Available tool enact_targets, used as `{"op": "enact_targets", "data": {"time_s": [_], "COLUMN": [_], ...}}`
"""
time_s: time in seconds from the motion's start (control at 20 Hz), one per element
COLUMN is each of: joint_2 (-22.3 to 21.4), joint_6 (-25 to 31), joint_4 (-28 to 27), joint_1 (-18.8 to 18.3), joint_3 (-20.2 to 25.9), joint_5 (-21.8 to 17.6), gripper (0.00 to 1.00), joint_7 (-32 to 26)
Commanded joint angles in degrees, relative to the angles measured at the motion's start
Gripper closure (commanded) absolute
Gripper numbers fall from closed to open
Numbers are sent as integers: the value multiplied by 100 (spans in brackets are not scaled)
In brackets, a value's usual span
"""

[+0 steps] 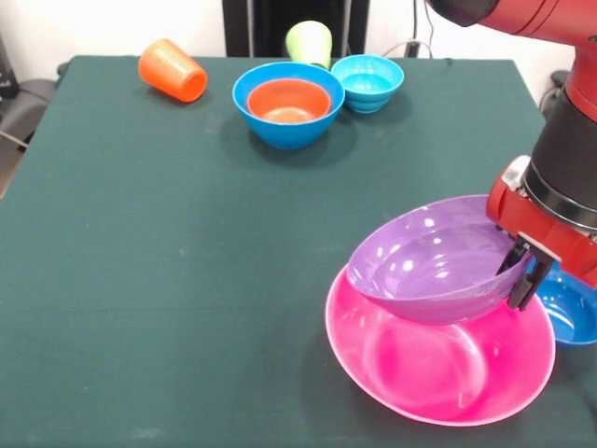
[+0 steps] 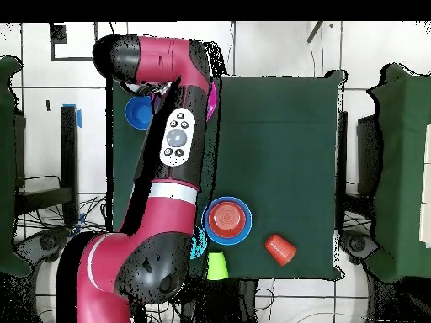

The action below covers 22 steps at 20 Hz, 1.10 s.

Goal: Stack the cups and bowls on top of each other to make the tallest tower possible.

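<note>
My gripper (image 1: 520, 273) is shut on the right rim of the large purple bowl (image 1: 424, 261). The bowl is tilted over the far part of the huge pink bowl (image 1: 438, 369), low enough to meet it. A dark blue bowl (image 1: 571, 313) sits just right of them, partly behind my fingers. At the far side, the small orange bowl (image 1: 289, 101) is nested in the medium blue bowl (image 1: 266, 126), with the cyan bowl (image 1: 367, 82) beside it. The lime green cup (image 1: 310, 42) lies on its side behind them. The ribbed orange cup (image 1: 173, 70) lies on its side at far left.
The dark green table (image 1: 187, 280) runs to its edges on all sides. In the overhead view my arm (image 2: 177, 143) covers the gripper and the purple bowl; the dark blue bowl (image 2: 137, 112), blue bowl (image 2: 240, 206), orange cup (image 2: 280, 249) and green cup (image 2: 216, 266) show.
</note>
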Motion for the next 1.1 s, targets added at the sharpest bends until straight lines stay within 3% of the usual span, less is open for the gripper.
{"op": "enact_targets", "data": {"time_s": [0.05,0.8,0.85,1.1], "joint_2": [-41,-19,-43,-60], "joint_6": [76,-18,-54,-93], "joint_4": [7,-8,40,70], "joint_1": [16,8,30,36], "joint_3": [188,81,98,118], "joint_5": [12,53,45,41], "gripper": [100,100,0,0], "joint_7": [831,810,817,812]}}
